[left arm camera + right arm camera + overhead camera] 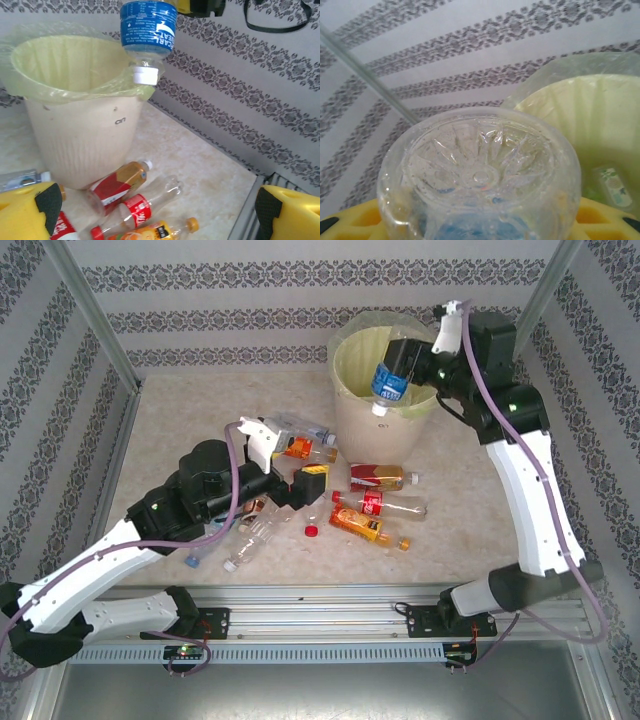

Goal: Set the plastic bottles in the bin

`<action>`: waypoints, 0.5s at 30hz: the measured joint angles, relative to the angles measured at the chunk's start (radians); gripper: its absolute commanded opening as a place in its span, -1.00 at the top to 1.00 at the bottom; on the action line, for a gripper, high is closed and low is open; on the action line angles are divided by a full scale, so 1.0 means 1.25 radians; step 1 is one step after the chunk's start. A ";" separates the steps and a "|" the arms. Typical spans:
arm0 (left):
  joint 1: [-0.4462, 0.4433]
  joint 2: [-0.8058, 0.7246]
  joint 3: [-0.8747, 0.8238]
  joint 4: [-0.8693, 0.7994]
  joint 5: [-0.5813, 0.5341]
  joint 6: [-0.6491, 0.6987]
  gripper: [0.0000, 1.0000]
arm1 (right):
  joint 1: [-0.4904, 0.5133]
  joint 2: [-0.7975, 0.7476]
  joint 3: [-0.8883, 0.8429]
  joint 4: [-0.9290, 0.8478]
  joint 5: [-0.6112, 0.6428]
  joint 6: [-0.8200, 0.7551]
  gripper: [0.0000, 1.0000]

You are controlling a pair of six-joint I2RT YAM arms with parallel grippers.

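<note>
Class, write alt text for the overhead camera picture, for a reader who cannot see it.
The right gripper holds a blue-labelled bottle cap down at the rim of the bag-lined bin, which stands at the back of the table. The left gripper is open high above loose bottles lying in front of the bin.

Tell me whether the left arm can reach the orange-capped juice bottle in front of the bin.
Probably yes. The left gripper hangs open and empty close by, the orange-capped bottle lies uncovered on the table, and the right gripper is up over the bin.
</note>
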 measured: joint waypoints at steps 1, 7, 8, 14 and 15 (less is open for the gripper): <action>0.000 -0.005 0.004 -0.014 -0.008 0.009 -1.00 | -0.005 0.023 0.022 -0.003 0.011 -0.002 -0.06; 0.000 -0.016 0.029 -0.086 -0.042 0.044 -1.00 | -0.023 0.185 0.174 -0.052 0.059 -0.018 -0.07; 0.000 -0.019 0.030 -0.096 -0.046 0.046 -1.00 | -0.023 0.207 0.194 -0.060 0.062 -0.019 -0.07; 0.000 -0.037 0.029 -0.170 -0.073 0.046 -1.00 | -0.027 0.355 0.333 -0.142 0.067 -0.033 -0.11; 0.000 -0.042 0.029 -0.179 -0.076 0.046 -1.00 | -0.027 0.374 0.345 -0.153 0.067 -0.033 -0.11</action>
